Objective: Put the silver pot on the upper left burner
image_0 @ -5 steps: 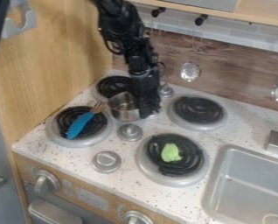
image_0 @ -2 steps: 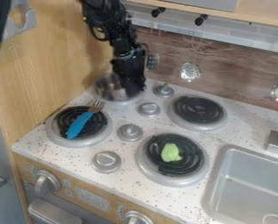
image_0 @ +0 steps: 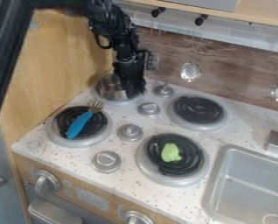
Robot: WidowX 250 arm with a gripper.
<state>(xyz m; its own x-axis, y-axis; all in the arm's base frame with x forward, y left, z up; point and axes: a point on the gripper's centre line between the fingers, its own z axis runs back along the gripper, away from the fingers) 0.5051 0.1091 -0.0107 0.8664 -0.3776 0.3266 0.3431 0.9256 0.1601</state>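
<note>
one round silver metal pot (image_0: 109,89) at far left of four black coil burners (image_0: 198,110), one black gripper (image_0: 132,93) at pot's right side, can't tell if pinching, one blue-handled fork (image_0: 79,124) near left, one light-green lump (image_0: 170,152) near right

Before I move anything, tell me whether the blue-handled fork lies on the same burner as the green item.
No, they're on separate burners.

Round silver metal pot (image_0: 109,89): on our rear-left burner (image_0: 118,102)
Blue-handled fork (image_0: 80,123): on our round black front-left burner (image_0: 64,119)
Green lump (image_0: 170,152): our front-right burner (image_0: 191,152)
</note>
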